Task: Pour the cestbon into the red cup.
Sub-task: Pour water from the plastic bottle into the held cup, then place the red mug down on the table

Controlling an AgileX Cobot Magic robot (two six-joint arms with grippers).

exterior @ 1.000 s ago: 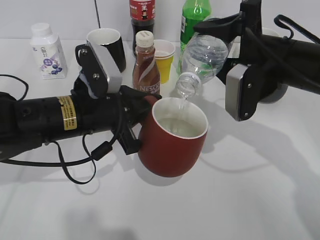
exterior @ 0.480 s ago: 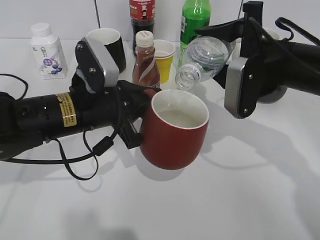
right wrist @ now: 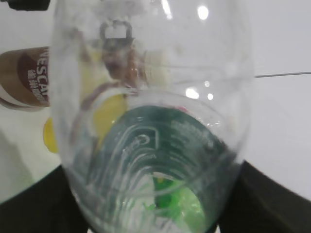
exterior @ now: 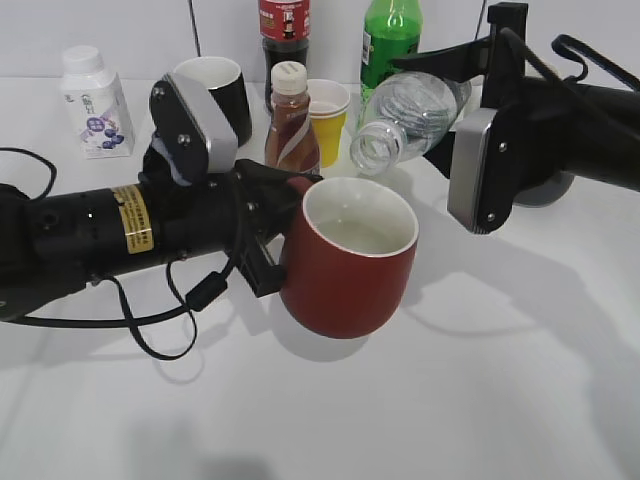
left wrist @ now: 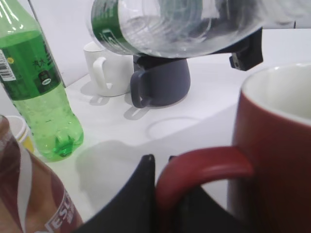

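Observation:
The red cup (exterior: 348,270) is held off the table by its handle (left wrist: 204,167) in my shut left gripper (exterior: 262,245); the cup (left wrist: 277,145) holds clear liquid. My right gripper (exterior: 470,85) is shut on the cestbon (exterior: 405,118), a clear capless bottle held nearly level, its open mouth just above and behind the cup's rim. No stream shows. The bottle fills the right wrist view (right wrist: 150,121) and shows at the top of the left wrist view (left wrist: 180,24). My left jaws (left wrist: 163,167) close around the handle.
Behind stand a black mug (exterior: 215,95), a brown Nescafe bottle (exterior: 292,125), a yellow cup (exterior: 330,118), a tall green bottle (exterior: 388,35), a dark cola bottle (exterior: 284,30) and a white milk bottle (exterior: 95,100). A grey mug (left wrist: 163,80) and a white mug (left wrist: 104,70) stand further right.
The cestbon has tipped back from steeply downward to nearly level, and the water stream into the red cup has stopped. The cup has shifted slightly.

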